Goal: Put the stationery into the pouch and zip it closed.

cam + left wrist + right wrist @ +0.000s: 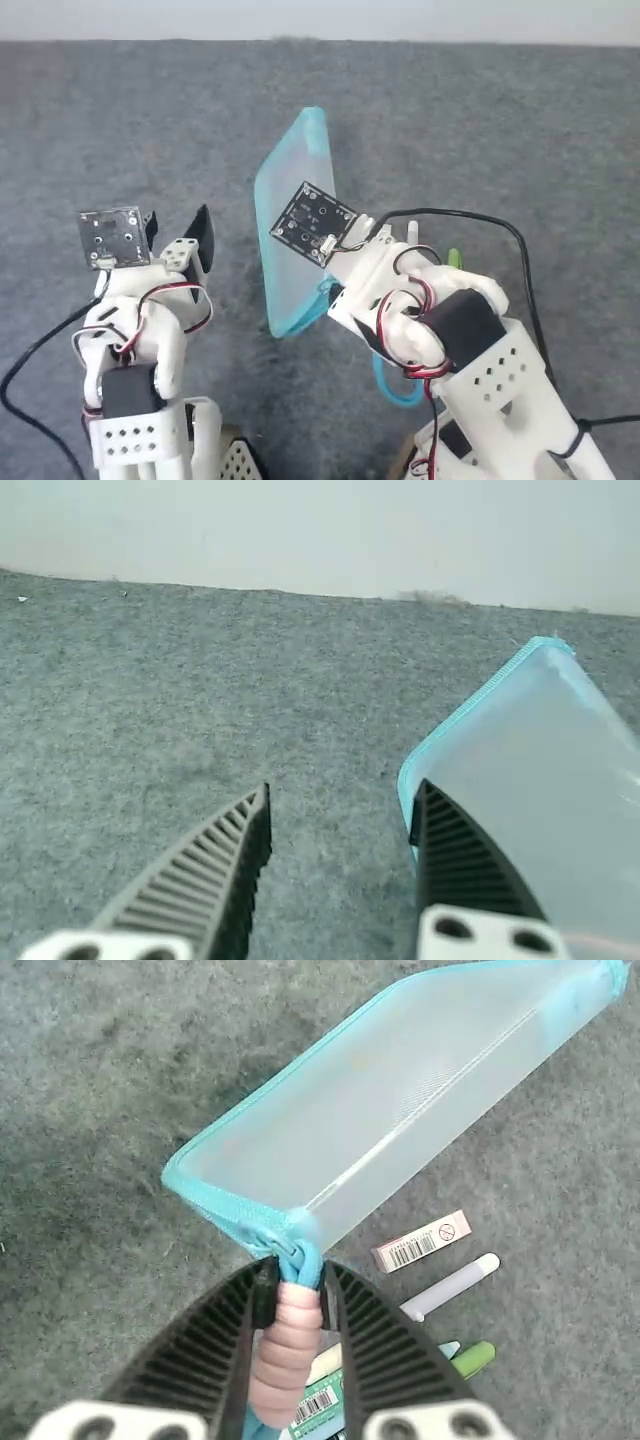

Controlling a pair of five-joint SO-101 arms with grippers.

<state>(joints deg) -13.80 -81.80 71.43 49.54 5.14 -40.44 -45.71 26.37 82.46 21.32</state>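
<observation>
Right fingers (215, 1345): clenched on the pink tab (288, 1332) at the zip corner of the pouch (400, 1110). From here that looks the one firm hold on such a limp thing.
Pouch: held up by that corner and tilted, flat face to the room. It looks empty, and I cannot tell whether its low edge touches the tabletop (500, 130).
Zip: too small to tell if it is open.
Left fingers (215, 870): partly open and holding nothing, just beside the pouch's edge. I'd guess they are placed to steady it.
Stationery: a white pen (450, 1287), a green pen (472, 1358) and a small eraser (422, 1242) lie on the tabletop under the right arm, none yet inside.
</observation>
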